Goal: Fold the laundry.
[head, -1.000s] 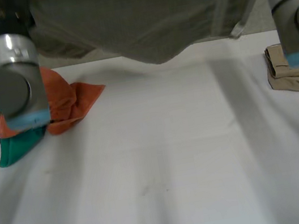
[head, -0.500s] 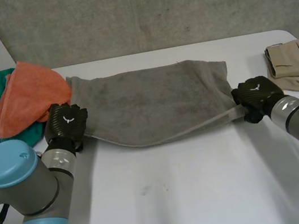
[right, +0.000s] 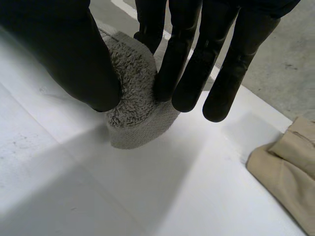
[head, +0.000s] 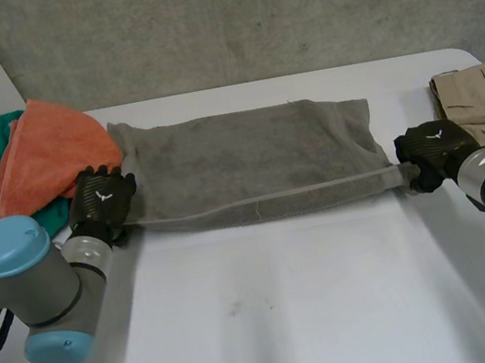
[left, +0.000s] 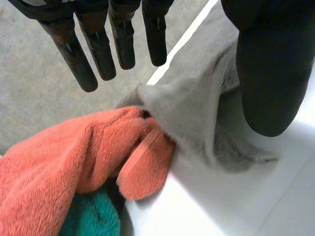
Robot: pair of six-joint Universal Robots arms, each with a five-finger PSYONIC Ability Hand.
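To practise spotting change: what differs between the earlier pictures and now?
The grey towel, held up a second ago, was laid on the table. Then its sagging near edge went straight as the right hand, pinching its corner, moved outward. The orange towel and beige trousers stayed put.

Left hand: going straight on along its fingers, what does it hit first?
Probably the bunched corner of the grey terry towel, which lies just ahead of the black left hand. The crumpled orange terry towel touches that corner just beyond. Depth is unclear, so the orange one could come first.

Table [head: 274, 316], grey towel [head: 248, 157], cloth pile [head: 35, 165], beige garment [head: 484, 94]
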